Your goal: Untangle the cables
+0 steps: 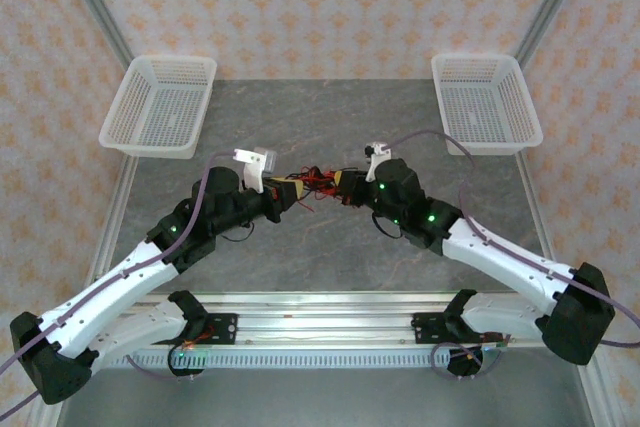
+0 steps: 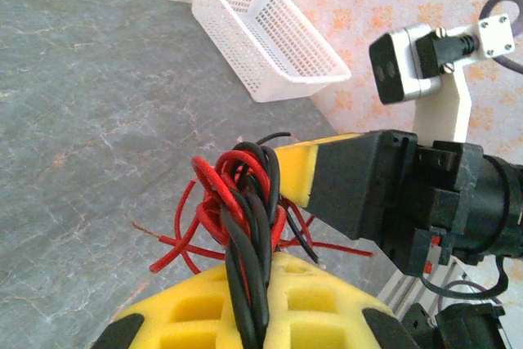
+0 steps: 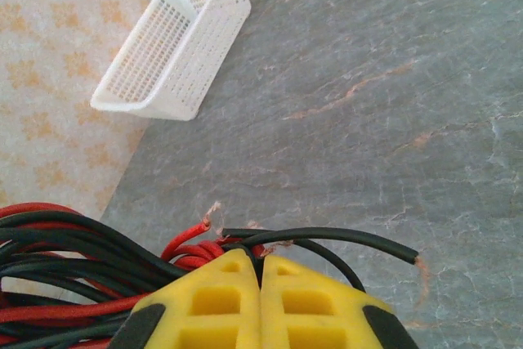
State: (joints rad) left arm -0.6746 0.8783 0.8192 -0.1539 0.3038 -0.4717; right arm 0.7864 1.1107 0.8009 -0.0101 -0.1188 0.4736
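cables [image 1: 315, 179] over grey veined table [image 1: 330, 247]; orange-patterned walls [image 1: 320, 7]

You've got a grey, marble-veined table [image 1: 330, 247] before you, with two white mesh baskets lying on it. Take the aluminium rail [image 1: 320, 309] as your mark: left basket [image 1: 160, 105] across the table from its left end, right basket [image 1: 487, 102] across from its right.

no legible text, no labels or brand marks, no numbers or signs on any surface
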